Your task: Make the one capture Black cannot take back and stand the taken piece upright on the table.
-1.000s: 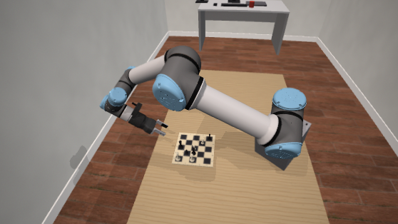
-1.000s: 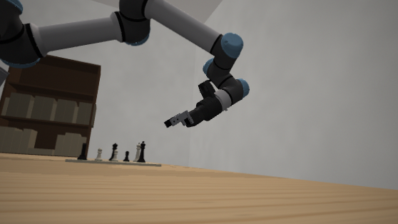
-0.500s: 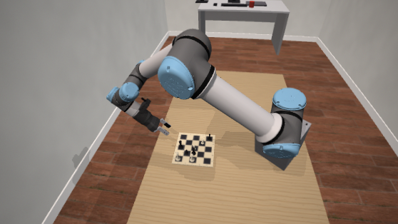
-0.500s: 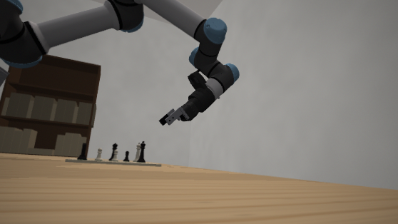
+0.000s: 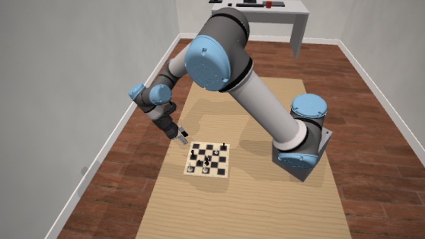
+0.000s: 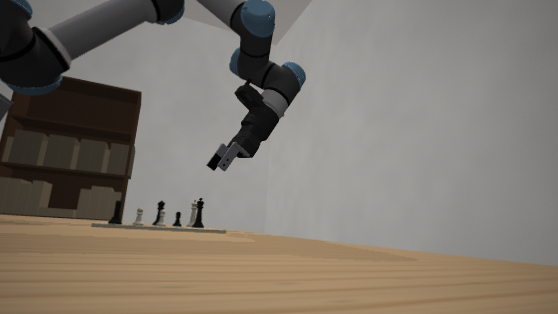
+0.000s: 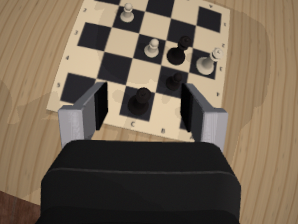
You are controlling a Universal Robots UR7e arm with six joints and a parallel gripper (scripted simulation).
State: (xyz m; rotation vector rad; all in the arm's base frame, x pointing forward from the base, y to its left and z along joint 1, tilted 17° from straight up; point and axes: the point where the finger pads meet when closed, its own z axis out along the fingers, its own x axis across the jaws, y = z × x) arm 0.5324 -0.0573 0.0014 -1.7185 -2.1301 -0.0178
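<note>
A small chessboard (image 5: 209, 157) lies on the wooden table; it also shows in the wrist view (image 7: 143, 56) and edge-on in the exterior view (image 6: 159, 228). Several black and white pieces stand upright on it. My gripper (image 5: 183, 137) (image 6: 220, 161) (image 7: 144, 97) is open and empty, tilted, hovering well above the board's far-left corner.
The robot base (image 5: 305, 152) stands on the table to the right of the board. A bookshelf (image 6: 65, 150) stands behind the table, and a grey desk (image 5: 263, 13) at the far end of the room. A wall runs along the left.
</note>
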